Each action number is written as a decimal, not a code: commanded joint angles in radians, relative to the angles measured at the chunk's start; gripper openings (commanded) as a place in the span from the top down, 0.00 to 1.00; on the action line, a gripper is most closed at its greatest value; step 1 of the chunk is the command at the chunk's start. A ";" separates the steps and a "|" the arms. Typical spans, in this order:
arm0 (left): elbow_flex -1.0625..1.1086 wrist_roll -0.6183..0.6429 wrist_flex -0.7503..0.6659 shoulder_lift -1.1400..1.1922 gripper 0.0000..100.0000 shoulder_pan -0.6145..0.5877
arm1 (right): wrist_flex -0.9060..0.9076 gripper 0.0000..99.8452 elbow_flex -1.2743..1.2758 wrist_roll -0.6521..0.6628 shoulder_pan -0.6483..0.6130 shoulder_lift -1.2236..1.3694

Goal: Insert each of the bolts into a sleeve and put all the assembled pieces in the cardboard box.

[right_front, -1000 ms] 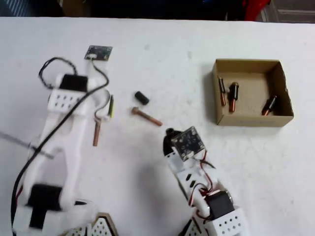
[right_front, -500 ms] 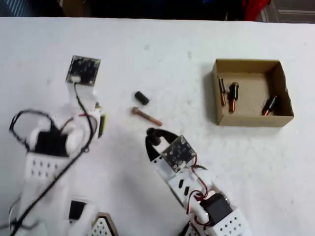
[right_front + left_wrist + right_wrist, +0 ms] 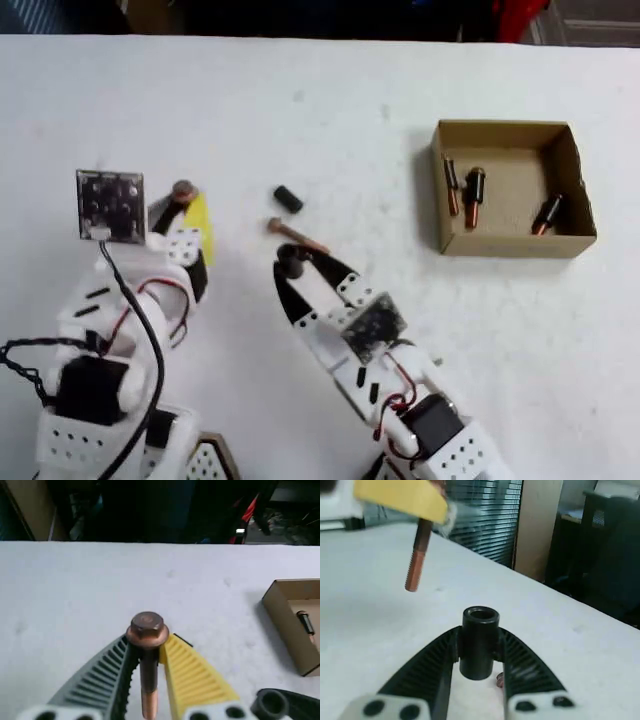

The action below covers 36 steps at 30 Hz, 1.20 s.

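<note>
Yellow and grey, the left gripper (image 3: 147, 641) is clamped on a copper-coloured hex-head bolt (image 3: 149, 685), held head-up above the white table (image 3: 400, 90). Beside it the black right gripper (image 3: 480, 634) is closed around a short black cylindrical sleeve (image 3: 480, 650), bore upward. The held bolt's threaded end hangs near the sleeve but apart from it.

Over the last second the left arm has drawn back from its stretch across the table and turned its bolt upright, while the right arm has swung its sleeve leftward towards it. That looks like lining up for an insertion, not yet made.

Counted:
- **Bolts:** two outside the open cardboard box (image 3: 500, 127) — one held, and one loose bolt (image 3: 297, 237) lying just beyond the right gripper.
- **Sleeves:** two — one held, and one loose sleeve (image 3: 288, 198).
- **Assembled pieces:** three assembled pieces (image 3: 473, 196) in the box.
</note>
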 commanded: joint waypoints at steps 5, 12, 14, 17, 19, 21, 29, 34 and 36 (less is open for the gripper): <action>-0.009 0.011 -0.173 -0.044 0.98 0.156 | 0.007 0.98 0.009 -0.025 -0.005 -0.010; -0.009 0.009 -0.272 -0.044 0.98 0.248 | 0.027 0.98 0.009 -0.021 -0.005 -0.010; -0.009 0.012 -0.273 -0.044 0.98 0.283 | 0.045 0.98 0.009 -0.020 -0.005 -0.010; -0.009 0.014 -0.273 -0.044 0.98 0.308 | 0.070 0.98 0.009 -0.020 -0.005 -0.010; -0.008 0.014 -0.273 -0.044 0.98 0.308 | 0.068 0.98 0.009 -0.020 -0.005 -0.010; 0.002 0.015 -0.272 -0.044 0.98 0.308 | 0.065 0.98 0.009 -0.021 -0.005 -0.010; 0.107 0.032 -0.387 -0.048 0.98 0.323 | 0.059 0.98 0.003 -0.025 -0.005 -0.012; 0.104 0.043 -0.368 -0.048 0.98 0.366 | 0.012 0.98 0.009 -0.025 0.018 -0.012; 0.104 0.043 -0.365 -0.048 0.98 0.367 | 0.010 0.98 0.009 -0.025 0.041 -0.012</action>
